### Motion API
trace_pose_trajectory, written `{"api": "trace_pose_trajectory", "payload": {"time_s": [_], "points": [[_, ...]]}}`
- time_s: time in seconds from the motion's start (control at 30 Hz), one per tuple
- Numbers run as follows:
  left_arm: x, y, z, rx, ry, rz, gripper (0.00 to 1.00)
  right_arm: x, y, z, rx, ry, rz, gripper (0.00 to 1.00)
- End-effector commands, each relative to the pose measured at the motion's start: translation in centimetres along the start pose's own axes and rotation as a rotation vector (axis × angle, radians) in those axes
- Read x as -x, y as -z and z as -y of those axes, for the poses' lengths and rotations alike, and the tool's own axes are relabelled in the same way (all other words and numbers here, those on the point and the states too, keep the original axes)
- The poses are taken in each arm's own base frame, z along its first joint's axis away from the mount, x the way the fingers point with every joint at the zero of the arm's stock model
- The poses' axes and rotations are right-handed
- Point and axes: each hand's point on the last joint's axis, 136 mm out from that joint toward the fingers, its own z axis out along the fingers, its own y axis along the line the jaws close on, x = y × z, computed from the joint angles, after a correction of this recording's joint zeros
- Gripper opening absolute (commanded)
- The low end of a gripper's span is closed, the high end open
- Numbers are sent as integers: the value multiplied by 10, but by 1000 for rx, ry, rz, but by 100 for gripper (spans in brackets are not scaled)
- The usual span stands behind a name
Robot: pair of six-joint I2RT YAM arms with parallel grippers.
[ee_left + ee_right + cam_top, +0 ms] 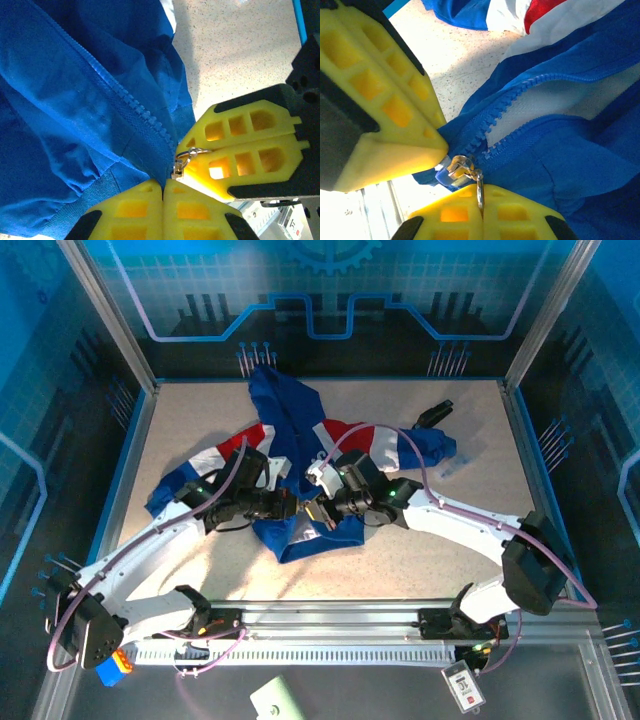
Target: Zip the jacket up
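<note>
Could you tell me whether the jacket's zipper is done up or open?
Open: on the jacket, the teeth part just above the slider, low by the hem.

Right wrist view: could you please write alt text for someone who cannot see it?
The right gripper pinches the metal zipper pull at the bottom of the blue jacket, whose zipper gapes open above it. The left gripper clamps the hem alongside.
</note>
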Motion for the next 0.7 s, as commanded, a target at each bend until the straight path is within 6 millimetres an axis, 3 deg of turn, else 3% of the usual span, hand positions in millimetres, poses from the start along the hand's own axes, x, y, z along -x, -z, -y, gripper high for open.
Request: {"api": "trace_pose_trajectory", "payload": {"time_s": [0.0,0.67], "points": [[-28,-1,-6,19,-18,-96,0,15,7,13,-34,5,19,0],[-48,-3,-4,11,1,-200,0,19,8,40,-114,17,43,0]]}}
